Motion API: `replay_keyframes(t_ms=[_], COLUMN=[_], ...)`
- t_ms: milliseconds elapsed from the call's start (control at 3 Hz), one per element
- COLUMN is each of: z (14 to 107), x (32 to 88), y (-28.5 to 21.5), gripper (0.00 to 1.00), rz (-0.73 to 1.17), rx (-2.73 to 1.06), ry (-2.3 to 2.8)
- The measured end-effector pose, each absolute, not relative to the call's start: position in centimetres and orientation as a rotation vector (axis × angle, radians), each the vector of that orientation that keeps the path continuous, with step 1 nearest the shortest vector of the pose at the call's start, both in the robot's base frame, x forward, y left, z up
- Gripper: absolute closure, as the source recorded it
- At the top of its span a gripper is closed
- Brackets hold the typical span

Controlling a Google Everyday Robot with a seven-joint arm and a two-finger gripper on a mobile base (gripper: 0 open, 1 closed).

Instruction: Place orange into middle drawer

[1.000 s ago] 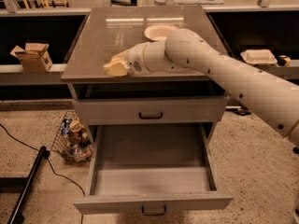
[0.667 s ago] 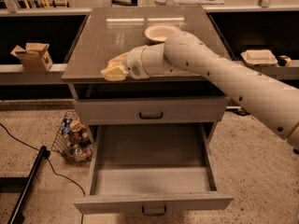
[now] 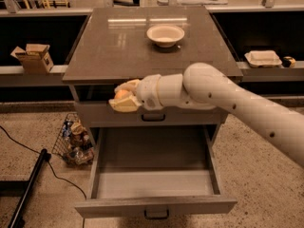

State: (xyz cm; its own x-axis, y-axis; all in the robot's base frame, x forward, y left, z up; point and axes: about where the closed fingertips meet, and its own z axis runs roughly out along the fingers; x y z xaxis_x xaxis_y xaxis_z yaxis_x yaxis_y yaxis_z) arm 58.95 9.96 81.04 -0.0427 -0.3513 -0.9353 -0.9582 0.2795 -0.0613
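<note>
The smooth white arm (image 3: 228, 103) held its cream end effector (image 3: 122, 100) just below the near-left edge of the desk (image 3: 118, 51). Its fingers were closed around the small, round, smooth-skinned orange (image 3: 120, 93). Beneath it the middle drawer (image 3: 154, 182) stood pulled out, a plain grey box with a flat front and a small dark handle. A round white bowl (image 3: 165, 34) sat far back on the glossy desk top. A wire basket (image 3: 71, 139) stood low at left.
</note>
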Motion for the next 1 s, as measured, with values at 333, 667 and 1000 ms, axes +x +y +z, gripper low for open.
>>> replay_keyframes(t_ms=[333,667,1000], z=[75.8,71.0,69.7], x=[56.1,55.1,56.0], y=[8.2,7.0,6.5], gripper=[1.0,1.0,1.0], rz=[0.826,0.836,0.824], rx=[-1.157,-1.018,-0.95], ry=[1.602,1.609,1.624])
